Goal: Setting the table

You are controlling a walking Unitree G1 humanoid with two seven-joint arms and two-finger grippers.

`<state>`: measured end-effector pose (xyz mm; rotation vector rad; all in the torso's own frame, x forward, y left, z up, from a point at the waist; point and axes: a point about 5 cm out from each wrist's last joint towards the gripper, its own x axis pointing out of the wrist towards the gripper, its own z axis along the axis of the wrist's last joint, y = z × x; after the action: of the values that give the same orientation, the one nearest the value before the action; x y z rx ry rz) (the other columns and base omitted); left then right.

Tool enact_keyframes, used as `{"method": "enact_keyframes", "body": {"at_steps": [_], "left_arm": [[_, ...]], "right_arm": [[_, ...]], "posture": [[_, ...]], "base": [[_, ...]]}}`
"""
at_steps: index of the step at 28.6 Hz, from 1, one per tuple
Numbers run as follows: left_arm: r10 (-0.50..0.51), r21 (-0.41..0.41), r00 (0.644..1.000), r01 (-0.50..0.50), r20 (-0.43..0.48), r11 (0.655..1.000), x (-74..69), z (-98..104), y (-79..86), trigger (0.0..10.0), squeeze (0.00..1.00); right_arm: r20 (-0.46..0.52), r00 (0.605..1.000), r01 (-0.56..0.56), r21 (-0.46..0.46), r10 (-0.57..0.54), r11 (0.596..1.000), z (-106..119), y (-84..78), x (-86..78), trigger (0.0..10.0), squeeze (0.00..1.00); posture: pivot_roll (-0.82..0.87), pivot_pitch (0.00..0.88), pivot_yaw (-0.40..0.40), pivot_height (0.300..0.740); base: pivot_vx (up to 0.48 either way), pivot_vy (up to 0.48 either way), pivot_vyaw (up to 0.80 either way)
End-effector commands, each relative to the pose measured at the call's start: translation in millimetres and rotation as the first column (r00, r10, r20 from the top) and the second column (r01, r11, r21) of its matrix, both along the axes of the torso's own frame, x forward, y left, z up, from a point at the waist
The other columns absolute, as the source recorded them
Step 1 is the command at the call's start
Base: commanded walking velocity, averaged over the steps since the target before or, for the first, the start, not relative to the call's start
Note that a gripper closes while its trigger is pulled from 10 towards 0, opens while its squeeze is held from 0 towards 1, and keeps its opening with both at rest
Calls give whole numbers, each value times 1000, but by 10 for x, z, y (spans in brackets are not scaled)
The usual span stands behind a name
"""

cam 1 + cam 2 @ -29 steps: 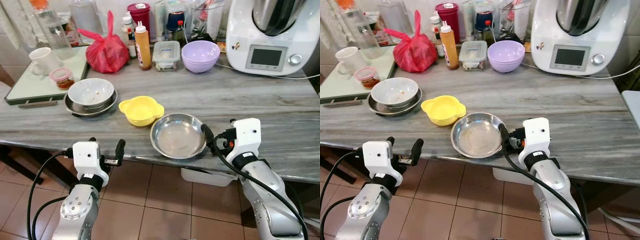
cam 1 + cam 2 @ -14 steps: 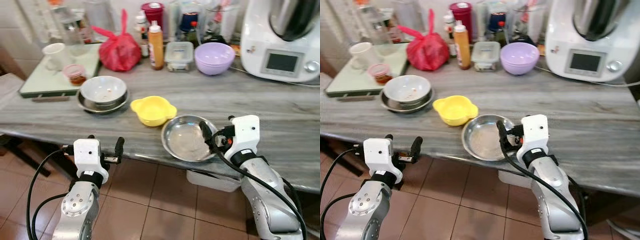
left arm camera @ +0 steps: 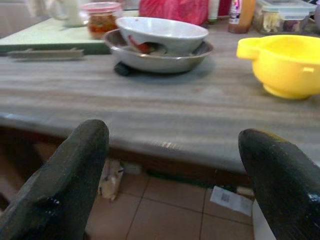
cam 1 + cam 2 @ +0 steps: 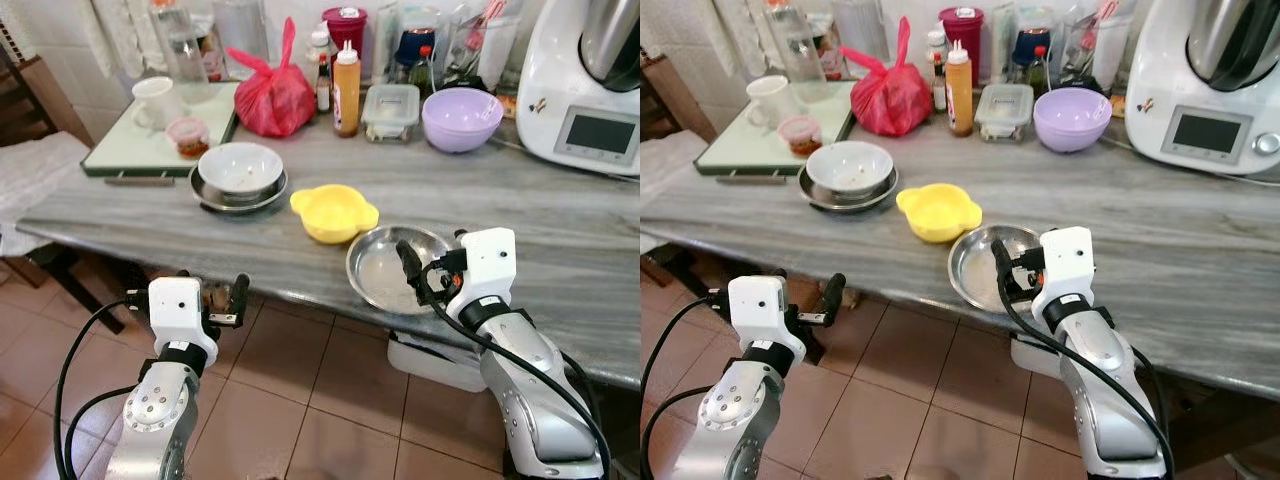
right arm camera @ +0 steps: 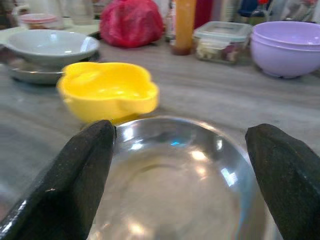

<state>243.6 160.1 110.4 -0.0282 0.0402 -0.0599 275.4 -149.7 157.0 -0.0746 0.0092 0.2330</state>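
A shallow steel bowl (image 4: pixel 380 275) lies at the near edge of the grey stone table (image 4: pixel 560 215). My right gripper (image 4: pixel 428 268) hovers over its right half, open, with both fingers above the bowl (image 5: pixel 175 190) and nothing between them. A yellow bowl (image 4: pixel 333 211) sits just behind and to the left of it. Further left, a white bowl (image 4: pixel 239 166) rests in a steel plate (image 4: pixel 215 195). My left gripper (image 4: pixel 212 300) is open in front of the table's front edge, higher than the tabletop, with its fingers (image 3: pixel 75 165) spread.
Along the back stand a red bag (image 4: pixel 273 95), an orange sauce bottle (image 4: pixel 347 80), a lidded container (image 4: pixel 390 105), purple bowls (image 4: pixel 461 117) and a white kitchen machine (image 4: pixel 590 90). A green tray (image 4: pixel 120 150) holds a mug and a jar. A chair (image 4: pixel 30 160) is at left.
The camera has shifted, so the whole scene sits further right and more of the table's left end shows. My right gripper has come further over the steel bowl. The left arm keeps its pose.
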Motion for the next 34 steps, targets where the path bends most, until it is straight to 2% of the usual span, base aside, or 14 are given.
{"method": "enact_keyframes", "body": {"at_steps": [1,25,34], "left_arm": [[15,16,1000,-14,-28,1000,-10,-43,39,10000,0],[5,28,999,-3,-40,1000,8,-49,43,10000,0],[-2,35,999,3,-37,999,28,-45,30,10000,0]], "right_arm": [[-3,1000,-12,11,12,1000,0,37,0,10000,0],[0,1000,12,22,-12,1000,14,13,18,10000,0],[-2,1000,16,21,-16,1000,5,16,19,10000,0]], "posture": [[-105,55,76,740],[-109,58,86,740],[-111,59,87,740]], "base": [[-311,0,0],[-313,0,0],[-308,0,-692]]}}
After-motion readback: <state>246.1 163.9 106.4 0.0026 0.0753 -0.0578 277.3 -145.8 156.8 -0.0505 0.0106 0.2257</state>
